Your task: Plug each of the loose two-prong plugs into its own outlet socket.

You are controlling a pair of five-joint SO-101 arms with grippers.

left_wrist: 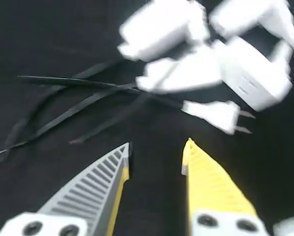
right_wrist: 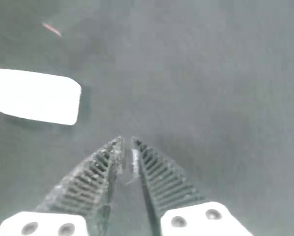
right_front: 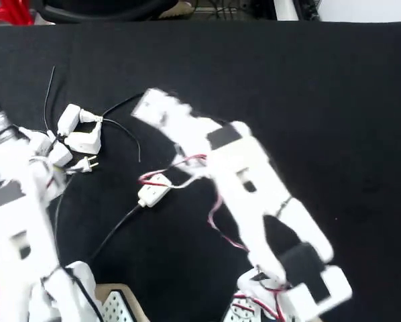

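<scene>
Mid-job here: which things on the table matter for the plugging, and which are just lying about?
Job: white two-prong plug on a black cord; cluster of white plastic outlet blocks; white cord-end piece mid-table.
Lying about: white perforated plate at the near edge; red object beyond the far edge.

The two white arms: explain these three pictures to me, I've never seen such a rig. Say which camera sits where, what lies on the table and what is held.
They are two small robot arms, each ending in a two-fingered gripper. One picture looks down over the black table; the other two come from cameras on the wrists. The left gripper is open, near a loose two-prong plug beside white outlet blocks and black cords. The right gripper is shut. Neither holds anything.
</scene>
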